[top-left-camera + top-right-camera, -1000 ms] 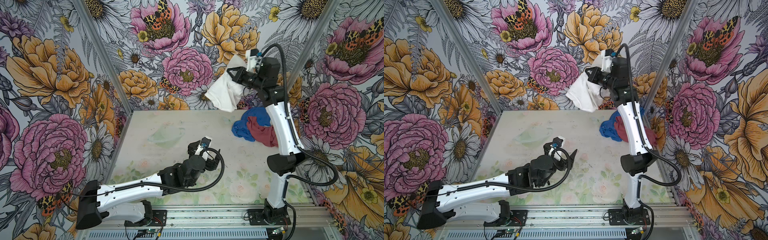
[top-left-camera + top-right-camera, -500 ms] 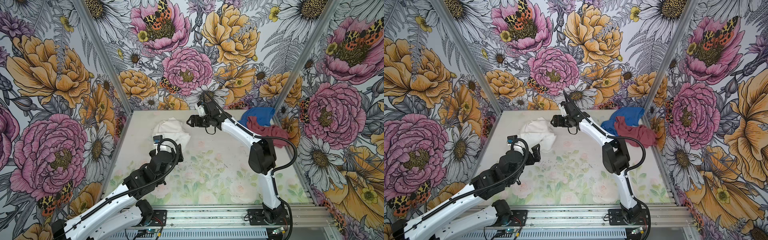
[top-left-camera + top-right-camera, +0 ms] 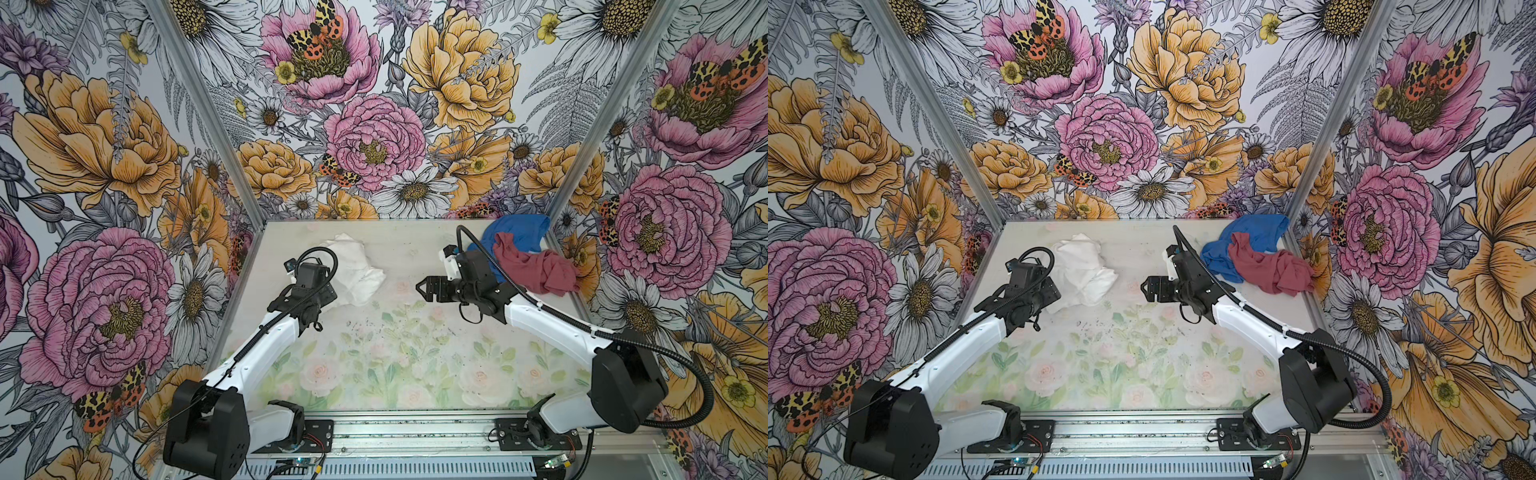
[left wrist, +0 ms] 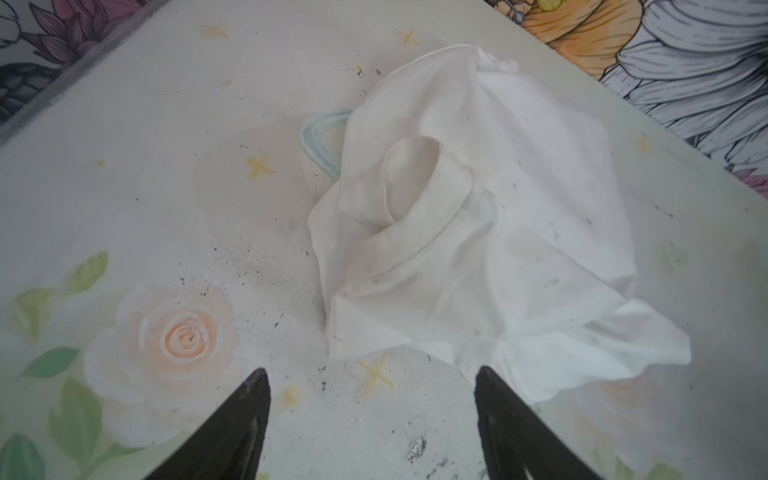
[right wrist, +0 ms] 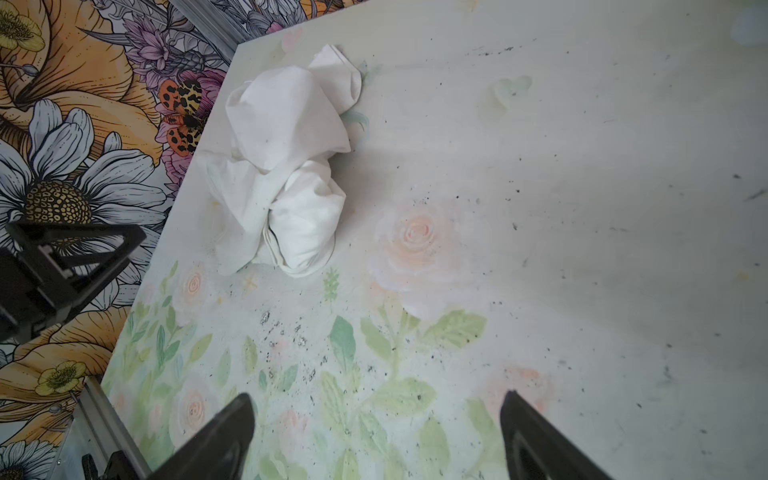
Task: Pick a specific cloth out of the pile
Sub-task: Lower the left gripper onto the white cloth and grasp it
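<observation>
The white cloth [image 3: 357, 270] lies crumpled on the tabletop [image 3: 415, 374], the pile [image 3: 528, 257] well apart from it. The left hand [image 4: 370, 370], wide and empty, sits just beside it; the right hand [image 5: 377, 395], also wide and empty, hangs between it and the pile

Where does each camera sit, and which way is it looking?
Top views: high by the arm bases, looking down on the table, white cloth, pile, left arm and right arm.
Left wrist: behind the open left tool, facing the white cloth close ahead; only its jaws show.
Right wrist: behind the open right tool, facing across the table to the white cloth; its jaws and the left tool show.
Shared: all show the white cloth.
</observation>
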